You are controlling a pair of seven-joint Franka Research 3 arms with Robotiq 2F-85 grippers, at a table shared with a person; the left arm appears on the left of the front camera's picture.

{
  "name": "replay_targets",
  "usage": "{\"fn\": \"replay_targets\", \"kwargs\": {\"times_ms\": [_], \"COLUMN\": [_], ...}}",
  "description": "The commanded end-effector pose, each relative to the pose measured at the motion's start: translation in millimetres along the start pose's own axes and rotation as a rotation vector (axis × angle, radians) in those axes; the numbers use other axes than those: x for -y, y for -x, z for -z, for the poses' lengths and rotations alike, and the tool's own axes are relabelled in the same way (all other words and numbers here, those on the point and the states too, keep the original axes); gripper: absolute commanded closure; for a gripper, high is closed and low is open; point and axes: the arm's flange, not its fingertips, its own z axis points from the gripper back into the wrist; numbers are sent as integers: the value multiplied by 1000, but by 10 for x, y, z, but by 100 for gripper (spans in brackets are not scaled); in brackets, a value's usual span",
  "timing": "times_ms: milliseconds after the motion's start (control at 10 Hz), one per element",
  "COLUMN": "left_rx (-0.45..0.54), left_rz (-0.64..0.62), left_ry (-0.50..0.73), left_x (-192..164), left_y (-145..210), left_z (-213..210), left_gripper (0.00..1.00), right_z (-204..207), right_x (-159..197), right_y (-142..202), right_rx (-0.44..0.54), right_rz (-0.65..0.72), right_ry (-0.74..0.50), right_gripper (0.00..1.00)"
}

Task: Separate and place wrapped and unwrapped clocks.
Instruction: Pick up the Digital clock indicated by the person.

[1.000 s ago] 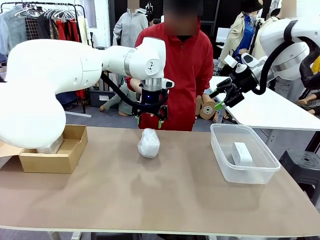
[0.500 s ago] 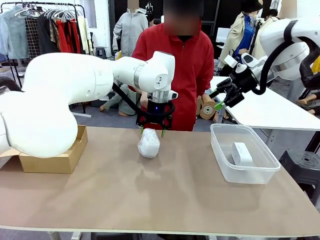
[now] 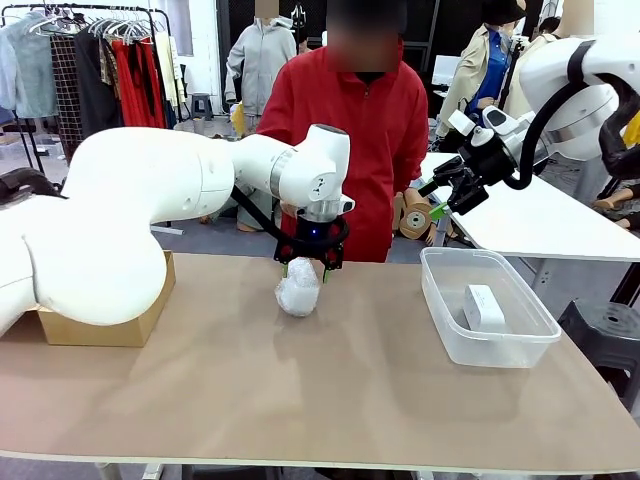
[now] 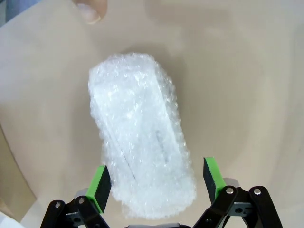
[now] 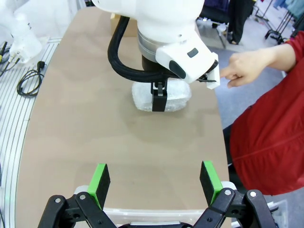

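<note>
1. Left wrist view, nearest first: the left gripper (image 4: 156, 183) stood wide apart, one green pad (image 4: 100, 184) on each side of the near end of a bubble-wrapped clock (image 4: 140, 135). Whether either pad touched the wrap could not be told; nothing was clamped.
2. The wrapped clock lay flat on the brown table (image 4: 237, 85), its long side running away from the camera at a slant. A dark line showed faintly through the wrap.
3. Beyond its far end, a fingertip (image 4: 90, 10) of the person rested at the table's upper edge of the picture, apart from the bundle.
4. Right wrist view: the right gripper (image 5: 154, 179) hung spread wide and empty, high over the table. Farther off, the left arm's wrist stood over the wrapped clock (image 5: 161, 99), and the person's hand (image 5: 249, 66) pointed toward it from the side.
5. Front view, near to far: bare tabletop (image 3: 300, 390); then the wrapped clock (image 3: 298, 293) near the middle, with the left gripper (image 3: 305, 268) lowered around its top.
6. To the right, a clear plastic bin (image 3: 440, 300) held the unwrapped white clock (image 3: 484, 307). To the left, a cardboard box (image 3: 100, 328) sat partly hidden behind the left arm.
7. The right gripper (image 3: 436, 200) was raised above the bin's far side, holding nothing.
8. At the far edge stood the person in a red jacket (image 3: 385, 130).
</note>
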Motion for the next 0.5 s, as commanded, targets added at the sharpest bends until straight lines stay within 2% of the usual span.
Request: {"fn": "replay_targets", "kwargs": {"times_ms": [0,200,300,400], "left_rx": [35,24,40,35], "left_rz": [-48,-75,-66,-70], "left_ry": [-42,-60,-85,-83], "left_x": [11,-23,-26,-35], "left_y": [-50,-50,-32,-23], "left_z": [22,102,127,138], "left_gripper": [0,0,9,29], "right_z": [-2,-2,-2,-2], "right_x": [4,4,4,4], "right_y": [-7,-7,-7,-7], "right_rx": [5,5,5,5], "right_rz": [-13,-13,-13,-13], "right_ry": [3,3,3,3], "right_gripper": [0,0,0,0]}}
